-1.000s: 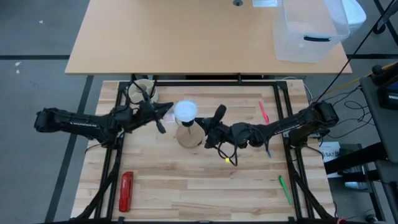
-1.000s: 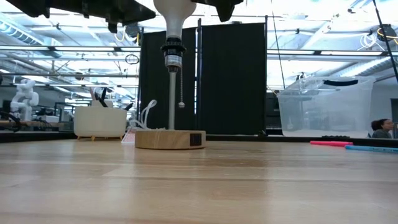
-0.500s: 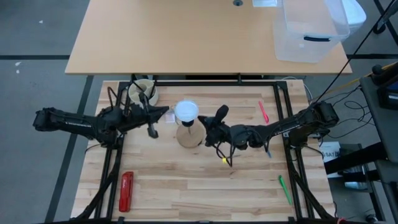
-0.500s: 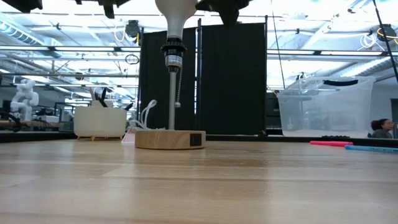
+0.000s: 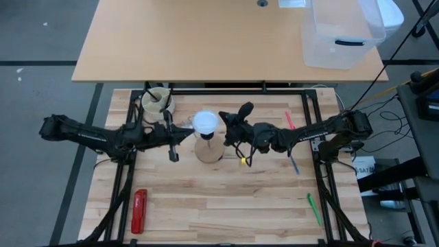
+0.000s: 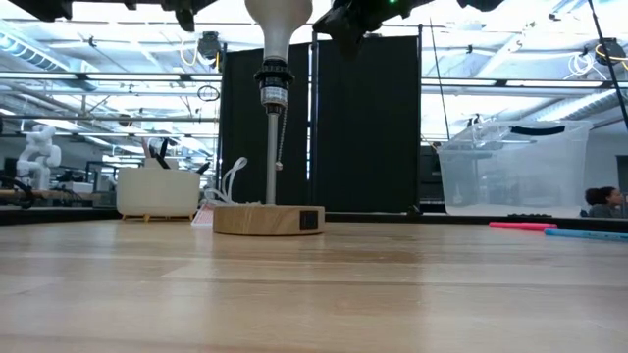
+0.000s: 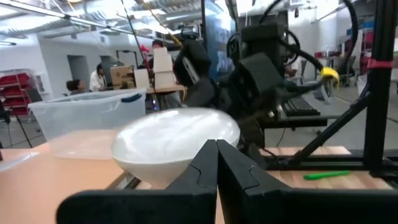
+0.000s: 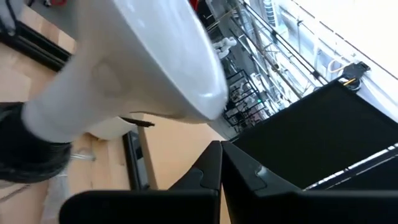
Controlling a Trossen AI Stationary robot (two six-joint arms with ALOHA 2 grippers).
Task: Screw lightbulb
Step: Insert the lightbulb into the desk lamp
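The lightbulb point(image 5: 205, 122) has a white frosted dome. It sits upright in the black socket point(image 6: 273, 83) on top of a thin metal post, which rises from a round wooden base point(image 6: 268, 218). My left gripper point(image 5: 186, 127) is shut and points level at the dome's left side, its tips point(image 7: 216, 149) just short of the bulb point(image 7: 177, 140). My right gripper point(image 5: 223, 119) is shut too and stands close by the dome's right side. In the right wrist view a strip of background shows between its tips point(image 8: 219, 149) and the bulb point(image 8: 149, 56). My left gripper's shut fingertips point(image 7: 205, 163) stand level at the left side of the bulb's dome point(image 7: 186, 163), coming from the table's left. I cannot tell whether they touch it.
A red tool point(image 5: 139, 211) lies near left and a green pen point(image 5: 314, 209) near right. A pink pen point(image 5: 290, 123) and a blue pen point(image 5: 293, 163) lie under the right arm. A white holder point(image 5: 156, 101) stands far left. A clear bin point(image 5: 339, 34) sits on the far table.
My left gripper has swung toward the table's near edge and now points at the dome's left side. My right gripper has swung toward the far edge, to beside the dome's right side. Both have stayed shut. The bulb and lamp have kept their place.
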